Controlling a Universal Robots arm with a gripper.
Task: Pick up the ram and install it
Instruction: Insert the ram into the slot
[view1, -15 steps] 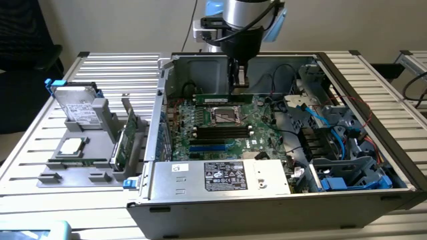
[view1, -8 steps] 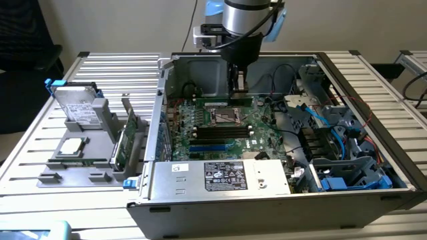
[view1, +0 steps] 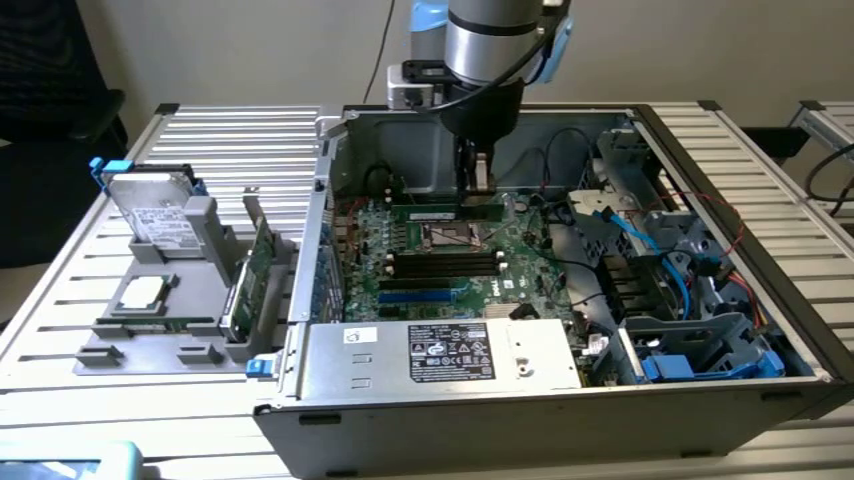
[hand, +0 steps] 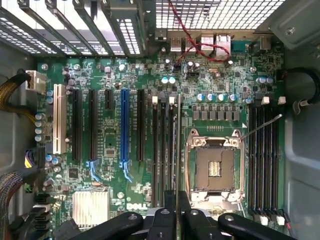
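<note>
The ram (view1: 447, 213) is a thin green stick held level inside the open computer case (view1: 534, 405), above the motherboard (view1: 527, 275). My gripper (view1: 477, 185) reaches down from above and is shut on it at its top edge. In the wrist view the ram (hand: 178, 150) is seen edge-on as a thin line. It runs out from between my fingertips (hand: 177, 220), parallel to the black memory slots (hand: 163, 150) and just beside the CPU socket (hand: 215, 167). Whether it touches a slot I cannot tell.
A second bank of black memory slots (hand: 265, 160) lies on the other side of the socket. Expansion slots (hand: 125, 127) and a heatsink (hand: 91, 207) sit further off. Blue cables (view1: 627, 235) and drive cages fill the case's right. A grey holder (view1: 147, 345) outside carries a hard drive (view1: 154, 205) and a green card (view1: 256, 265).
</note>
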